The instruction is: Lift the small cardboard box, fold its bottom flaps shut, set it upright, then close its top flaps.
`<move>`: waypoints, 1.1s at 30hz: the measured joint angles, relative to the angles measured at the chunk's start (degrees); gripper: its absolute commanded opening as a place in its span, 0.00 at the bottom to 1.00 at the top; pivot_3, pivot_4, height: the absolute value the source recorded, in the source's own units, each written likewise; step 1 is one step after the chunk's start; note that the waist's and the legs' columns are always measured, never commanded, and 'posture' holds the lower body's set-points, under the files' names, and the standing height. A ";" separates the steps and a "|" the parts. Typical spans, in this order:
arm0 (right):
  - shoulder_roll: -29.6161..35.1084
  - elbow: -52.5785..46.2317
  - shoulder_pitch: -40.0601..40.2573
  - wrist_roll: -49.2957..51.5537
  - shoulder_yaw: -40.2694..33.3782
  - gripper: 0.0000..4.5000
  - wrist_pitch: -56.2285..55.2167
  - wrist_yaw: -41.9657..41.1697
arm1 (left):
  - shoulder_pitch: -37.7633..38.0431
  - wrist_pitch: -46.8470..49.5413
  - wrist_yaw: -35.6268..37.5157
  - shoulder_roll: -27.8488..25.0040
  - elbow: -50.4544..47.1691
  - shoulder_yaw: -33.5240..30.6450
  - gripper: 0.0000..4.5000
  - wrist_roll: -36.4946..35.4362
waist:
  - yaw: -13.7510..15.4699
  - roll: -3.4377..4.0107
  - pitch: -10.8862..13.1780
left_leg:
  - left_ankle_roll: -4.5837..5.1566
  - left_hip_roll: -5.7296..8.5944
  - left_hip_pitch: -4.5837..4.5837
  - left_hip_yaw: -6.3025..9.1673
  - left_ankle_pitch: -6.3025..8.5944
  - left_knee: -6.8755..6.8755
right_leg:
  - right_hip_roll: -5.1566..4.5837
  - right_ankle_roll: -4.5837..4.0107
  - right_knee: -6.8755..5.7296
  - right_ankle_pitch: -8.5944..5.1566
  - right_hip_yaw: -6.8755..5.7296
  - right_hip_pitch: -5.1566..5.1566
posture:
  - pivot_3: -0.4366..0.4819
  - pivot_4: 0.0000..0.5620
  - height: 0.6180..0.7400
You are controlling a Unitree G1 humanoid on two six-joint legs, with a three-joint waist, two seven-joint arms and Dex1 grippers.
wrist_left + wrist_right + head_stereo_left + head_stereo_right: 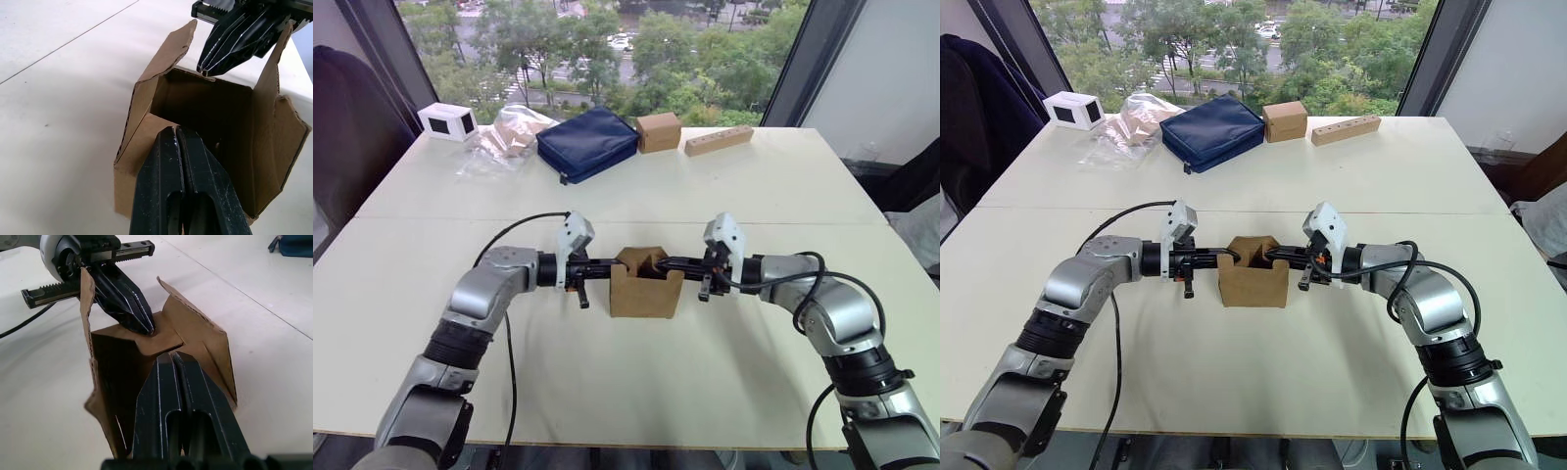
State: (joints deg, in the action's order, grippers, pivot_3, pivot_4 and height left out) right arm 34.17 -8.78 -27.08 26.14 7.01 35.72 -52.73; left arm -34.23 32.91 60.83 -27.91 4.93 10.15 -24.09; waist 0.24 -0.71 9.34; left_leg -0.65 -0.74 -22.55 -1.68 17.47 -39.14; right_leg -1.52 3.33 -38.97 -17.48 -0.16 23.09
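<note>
The small cardboard box stands upright on the desk, in the middle of its near half, between the two arms. The top flaps are partly folded inward, with the side panels raised. The left gripper reaches in from the box's left side with its jaws closed, holding nothing, the tips pressing on one inward-folded flap. The right gripper reaches in from the opposite side, its jaws likewise closed and empty, the tips at the flap on that side; the two sets of tips point at each other across the box opening. Along the far edge of the desk lie a white device, a clear plastic bag, a navy pouch, a cube-like tan box and a pale wooden block, well apart from the arms.
</note>
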 measured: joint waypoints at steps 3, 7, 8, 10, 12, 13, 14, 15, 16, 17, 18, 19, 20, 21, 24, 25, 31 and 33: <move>-0.48 1.90 0.00 -0.73 0.92 0.00 0.10 0.05 | 0.01 -0.09 -0.45 0.65 0.00 -0.03 0.01 0.19 | -0.01 0.00 0.00 | 0.00 0.00 0.00 0.00 0.00 0.00 | 0.00 0.00 0.00 0.00 0.00 0.00 | 0.48 0.27 1.00; -0.63 2.57 -0.13 -1.13 1.07 0.00 0.00 0.03 | 0.06 0.20 -1.33 1.07 -0.01 -0.32 0.01 0.04 | -0.02 0.00 0.00 | 0.00 0.00 0.00 0.00 0.00 0.00 | 0.00 0.00 0.00 0.00 0.00 0.00 | 0.48 0.27 1.00; -0.65 2.57 -0.13 -1.15 1.07 0.00 0.00 0.02 | 0.11 0.37 -1.38 1.07 -0.05 -0.37 0.01 -0.10 | -0.03 0.00 0.00 | 0.00 0.00 0.00 0.00 0.00 0.00 | 0.00 0.00 0.00 0.00 0.00 0.00 | 0.48 0.27 1.00; -0.75 2.57 -0.13 -1.22 1.07 0.00 0.00 0.00 | 0.22 0.50 -1.55 1.08 -0.19 -0.39 0.01 -0.19 | -0.03 0.00 0.00 | 0.00 0.00 0.00 0.00 0.00 0.00 | 0.00 0.00 0.00 0.00 0.00 0.00 | 0.48 0.27 1.00; -0.76 2.57 -0.14 -1.39 1.09 0.00 -0.07 -0.10 | 0.31 0.66 -1.76 1.08 -0.58 -0.39 0.01 -0.21 | -0.03 0.00 0.00 | 0.00 0.00 0.00 0.00 0.00 0.00 | 0.00 0.00 0.00 0.00 0.00 0.00 | 0.48 0.27 1.00; -0.76 2.57 -0.16 -1.54 1.13 0.00 -0.11 -0.29 | 0.31 0.77 -1.82 1.08 -0.63 -0.39 0.01 -0.22 | -0.03 0.00 0.00 | 0.00 0.00 0.00 0.00 0.00 0.00 | 0.00 0.00 0.00 0.00 0.00 0.00 | 0.48 0.27 1.00; -0.76 2.57 -0.17 -1.68 1.14 0.00 -0.13 -0.51 | 0.31 0.93 -1.87 1.08 -0.63 -0.39 0.01 -0.25 | -0.03 0.00 0.00 | 0.00 0.00 0.00 0.00 0.00 0.00 | 0.00 0.00 0.00 0.00 0.00 0.00 | 0.48 0.27 1.00; -0.76 2.57 -0.19 -1.72 1.14 0.00 -0.13 -0.61 | 0.31 1.33 -1.91 1.09 -0.67 -0.44 0.01 -0.36 | -0.03 0.00 0.00 | 0.00 0.00 0.00 0.00 0.00 0.00 | 0.00 0.00 0.00 0.00 0.00 0.00 | 0.48 0.27 1.00; -0.76 2.57 -0.20 -1.73 1.13 0.00 -0.12 -0.67 | 0.30 1.56 -1.93 1.09 -0.70 -0.50 0.01 -0.40 | -0.03 0.00 0.00 | 0.00 0.00 0.00 0.00 0.00 0.00 | 0.00 0.00 0.00 0.00 0.00 0.00 | 0.48 0.27 1.00; -0.76 2.57 -0.24 -1.71 1.12 0.00 -0.12 -0.75 | 0.29 1.73 -1.97 1.09 -0.74 -0.64 0.01 -0.48 | -0.03 0.00 0.00 | 0.00 0.00 0.00 0.00 0.00 0.00 | 0.00 0.00 0.00 0.00 0.00 0.00 | 0.48 0.27 1.00; -0.75 2.57 -0.36 -1.68 1.04 0.00 -0.12 -0.83 | 0.28 2.12 -2.04 1.09 -0.74 -1.16 0.01 -1.00 | -0.04 0.00 0.00 | 0.00 -0.01 0.00 0.00 0.00 0.00 | 0.00 0.00 0.00 0.00 0.00 0.01 | 0.48 0.27 1.00; -0.75 2.57 -0.45 -1.55 0.82 0.00 -0.05 -0.88 | 0.23 2.63 -2.10 1.08 -0.73 -1.82 0.01 -1.49 | -0.07 0.00 0.00 | 0.00 -0.01 0.00 0.00 0.00 0.00 | 0.00 0.00 0.00 0.00 0.00 0.01 | 0.48 0.27 1.00; -0.77 2.51 -0.49 -0.55 -0.11 0.00 0.59 -0.88 | -0.10 3.56 -2.07 0.96 -0.71 -2.80 0.01 -2.36 | -0.06 0.00 0.01 | 0.00 -0.01 -0.01 0.01 0.00 0.00 | 0.00 0.00 0.00 0.00 0.00 0.02 | 0.48 0.27 1.00; -0.80 2.42 -0.65 0.91 -1.46 0.00 1.77 -0.78 | -0.66 4.68 -1.95 0.70 -0.70 -3.73 0.01 -3.31 | -0.05 0.00 0.01 | 0.00 -0.01 -0.02 0.01 0.00 0.00 | 0.00 0.00 0.00 0.00 0.00 0.03 | 0.48 0.27 1.00; -0.81 1.24 -1.97 5.93 -6.22 0.00 5.61 -0.42 | -2.96 7.20 -1.59 -0.45 -0.58 -7.45 0.01 -6.21 | -0.05 -0.02 0.02 | 0.00 -0.01 -0.02 0.01 0.00 0.01 | 0.00 0.00 0.00 0.00 0.00 0.03 | 0.48 0.27 1.00; -0.79 0.24 -2.29 7.47 -7.61 0.00 6.73 -0.35 | -4.04 8.06 -1.42 -0.78 -0.28 -8.71 0.01 -7.21 | -0.06 -0.01 0.02 | 0.00 -0.02 -0.02 0.01 0.00 0.02 | 0.00 0.00 0.01 0.00 0.00 0.03 | 0.48 0.27 1.00; 1.71 -6.52 -2.29 16.90 -15.66 0.00 13.11 1.37 | -13.61 4.24 -0.30 -2.17 15.91 -12.77 0.01 -6.25 | 0.12 -0.01 0.02 | 0.01 0.02 -0.03 0.01 0.01 0.01 | 0.00 0.01 0.04 0.00 -0.02 0.02 | 0.48 0.27 1.00; 4.05 -10.07 -1.33 17.40 -15.49 0.00 14.20 1.61 | -15.38 -0.61 0.69 -1.31 22.80 -10.47 0.01 -2.24 | 0.34 -0.02 0.02 | 0.03 0.03 -0.04 0.01 0.01 0.03 | 0.00 0.01 0.08 0.00 -0.02 0.03 | 0.48 0.27 1.00</move>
State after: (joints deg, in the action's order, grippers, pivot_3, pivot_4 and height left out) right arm 38.22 -18.84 -28.41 43.54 -8.49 49.93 -51.12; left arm -49.61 32.30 61.52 -29.22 27.73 -0.32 -26.33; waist 0.58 -0.72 9.36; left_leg -0.62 -0.71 -22.60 -1.67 17.48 -39.11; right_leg -1.52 3.33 -38.89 -17.48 -0.18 23.12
